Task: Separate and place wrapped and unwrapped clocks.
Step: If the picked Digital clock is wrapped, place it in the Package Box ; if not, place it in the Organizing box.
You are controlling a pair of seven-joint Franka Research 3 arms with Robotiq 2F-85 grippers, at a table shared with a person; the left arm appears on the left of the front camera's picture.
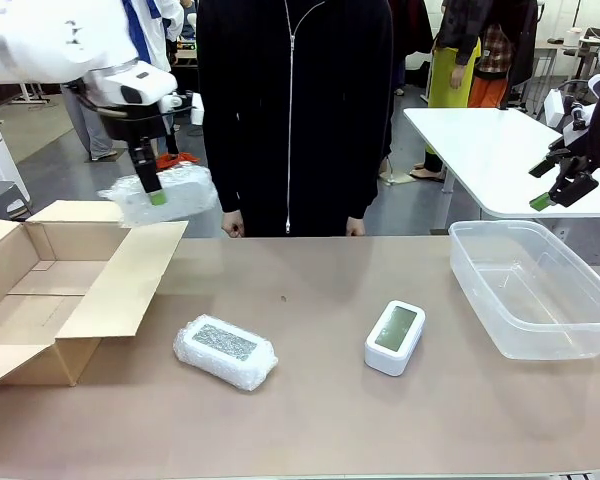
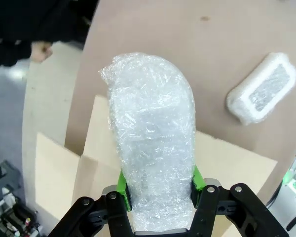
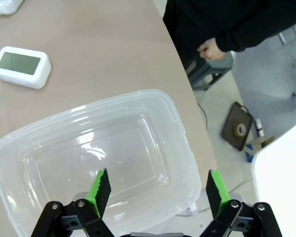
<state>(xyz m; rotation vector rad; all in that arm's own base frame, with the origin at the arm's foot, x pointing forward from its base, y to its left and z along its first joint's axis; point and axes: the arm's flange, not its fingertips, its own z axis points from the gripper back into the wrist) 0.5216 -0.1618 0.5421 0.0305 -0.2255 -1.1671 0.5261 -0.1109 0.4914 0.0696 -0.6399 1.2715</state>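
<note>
Where the left gripper (image 1: 154,192) hangs, upper left: pointing down, clamped on a wrapped bundle (image 1: 185,190).
Right gripper (image 1: 560,192), right edge: raised, spread wide, empty.

The bundle (image 2: 153,138) has glossy bubble wrap; the cardboard box (image 1: 110,290) is matt.

Bright and even, lit from overhead. Only faint, soft shadows beneath the clock (image 1: 394,337) on the table (image 1: 320,420). White glints across the wrapped bundle (image 2: 153,138), glare streaks inside the clear tub (image 3: 138,148). Mostly sharp, far background slightly soft, wide-angle bending toward the wrist-view edges.
</note>
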